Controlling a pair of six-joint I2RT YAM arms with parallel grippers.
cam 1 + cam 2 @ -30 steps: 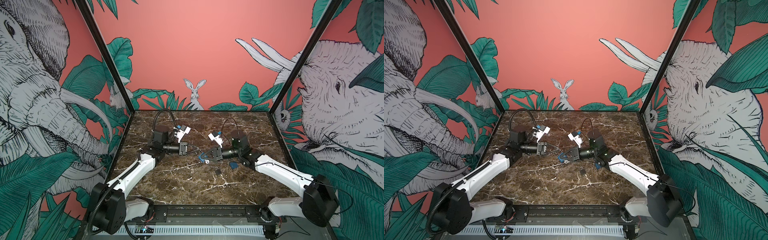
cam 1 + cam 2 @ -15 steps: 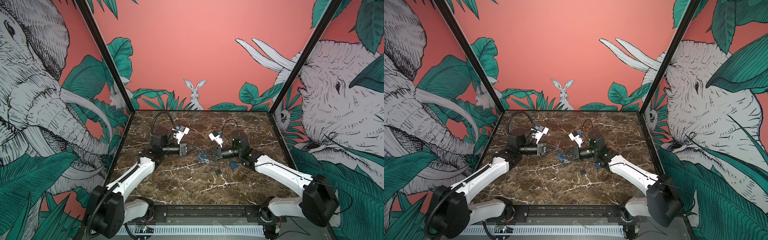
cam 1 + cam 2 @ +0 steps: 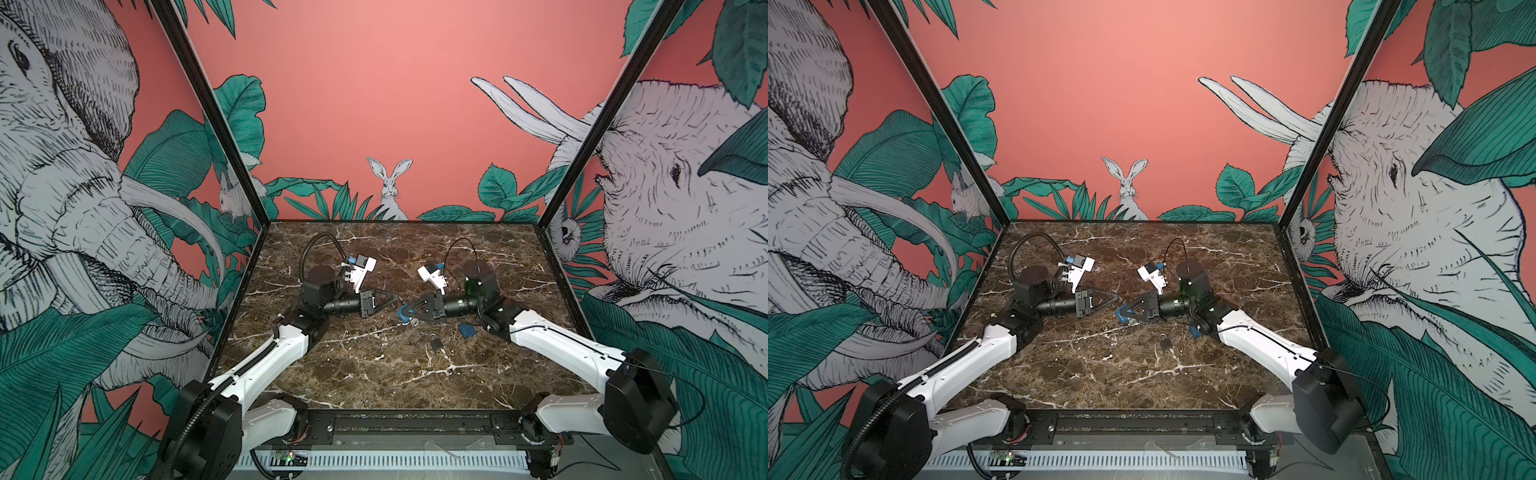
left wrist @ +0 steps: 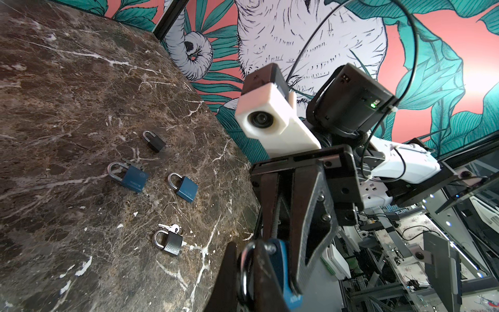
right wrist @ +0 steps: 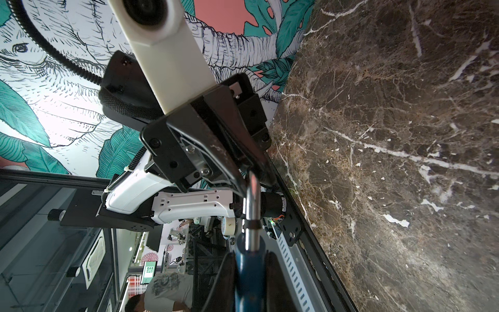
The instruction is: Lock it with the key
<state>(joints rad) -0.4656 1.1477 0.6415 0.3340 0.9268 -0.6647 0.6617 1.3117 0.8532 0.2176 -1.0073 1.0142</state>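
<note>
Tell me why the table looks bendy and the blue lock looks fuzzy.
Left wrist view: the wide lens bows the edge of the table. Right wrist view: the blue padlock sits close to the lens, so it blurs, and its shackle glints. Both top views look sharp.

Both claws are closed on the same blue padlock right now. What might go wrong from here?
1. The left claw pinches the shackle while the right claw clamps the held padlock by its body. If the two pull out of line, it may twist out of one grip.
2. Neither claw visibly holds a key. One key lies on the table beside the black padlock, so a claw probably has to let go to fetch it.
</note>
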